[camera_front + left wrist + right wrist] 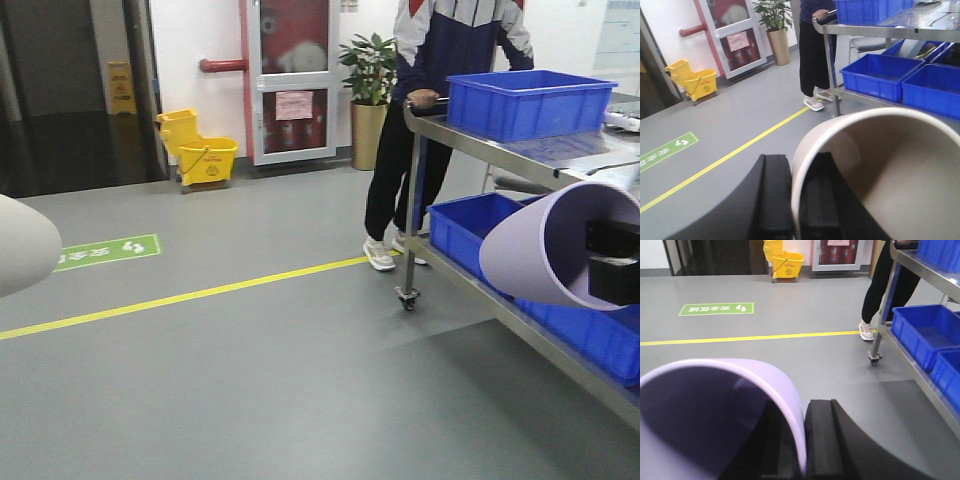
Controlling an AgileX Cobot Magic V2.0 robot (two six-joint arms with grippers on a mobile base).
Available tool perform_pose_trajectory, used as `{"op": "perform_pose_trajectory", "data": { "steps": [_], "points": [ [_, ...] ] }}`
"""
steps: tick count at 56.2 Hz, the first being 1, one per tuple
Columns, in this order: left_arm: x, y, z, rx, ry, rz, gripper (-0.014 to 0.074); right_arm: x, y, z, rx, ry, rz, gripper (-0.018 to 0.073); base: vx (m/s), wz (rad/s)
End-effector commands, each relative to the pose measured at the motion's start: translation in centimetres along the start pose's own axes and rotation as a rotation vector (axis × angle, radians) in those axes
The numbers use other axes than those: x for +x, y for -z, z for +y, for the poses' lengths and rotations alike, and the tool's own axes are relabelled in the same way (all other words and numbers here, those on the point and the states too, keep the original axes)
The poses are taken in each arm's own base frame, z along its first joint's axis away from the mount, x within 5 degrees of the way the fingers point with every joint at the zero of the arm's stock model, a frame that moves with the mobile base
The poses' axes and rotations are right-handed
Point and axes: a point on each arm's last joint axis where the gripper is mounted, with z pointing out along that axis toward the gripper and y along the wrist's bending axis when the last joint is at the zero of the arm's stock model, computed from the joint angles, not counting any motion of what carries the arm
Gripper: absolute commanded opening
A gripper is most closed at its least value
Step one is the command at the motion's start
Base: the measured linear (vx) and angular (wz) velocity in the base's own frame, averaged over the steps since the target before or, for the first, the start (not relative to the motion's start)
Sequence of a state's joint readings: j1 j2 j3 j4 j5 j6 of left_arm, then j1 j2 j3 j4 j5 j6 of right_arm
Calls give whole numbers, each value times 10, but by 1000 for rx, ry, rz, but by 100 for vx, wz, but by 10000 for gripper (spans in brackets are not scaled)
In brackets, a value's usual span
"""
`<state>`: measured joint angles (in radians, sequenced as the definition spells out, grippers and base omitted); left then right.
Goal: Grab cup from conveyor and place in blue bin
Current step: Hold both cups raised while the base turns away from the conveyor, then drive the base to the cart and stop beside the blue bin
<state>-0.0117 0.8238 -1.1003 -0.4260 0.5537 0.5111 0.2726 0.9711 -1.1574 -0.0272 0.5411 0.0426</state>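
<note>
**Two cups pinched in the air, blue bins on the cart**

In the left pincer, a cream cup, lying sideways with the open mouth toward the wrist camera. Wall pinched between the black fingers, one outside and one inside. In the right pincer, a lilac cup, pinched by its wall in the same way, mouth also toward its camera. Both cups up in the air above the grey floor.

To the right, a steel cart. At the handle end of its upper shelf, a blue bin, inside hidden from every view. On the lower shelf, lower blue bins side by side, the nearest showing only its bare blue bottom. In the front view, lilac cup overlapping these in the picture; real gap impossible to tell. At the handle end of the cart, a person standing.
</note>
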Motion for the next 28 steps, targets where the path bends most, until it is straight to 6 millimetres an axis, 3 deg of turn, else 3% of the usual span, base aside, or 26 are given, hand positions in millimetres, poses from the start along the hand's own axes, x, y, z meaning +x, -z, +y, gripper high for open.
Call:
{"op": "perform_pose_trajectory", "data": {
  "steps": [1, 28],
  "points": [
    [-17, 6, 3, -33, 22, -112, -6, -18, 10, 1, -3, 8, -135, -9, 29, -23],
    [-17, 6, 3, -33, 22, -112, -6, -18, 10, 1, -3, 8, -134, -9, 32, -16]
  ]
}}
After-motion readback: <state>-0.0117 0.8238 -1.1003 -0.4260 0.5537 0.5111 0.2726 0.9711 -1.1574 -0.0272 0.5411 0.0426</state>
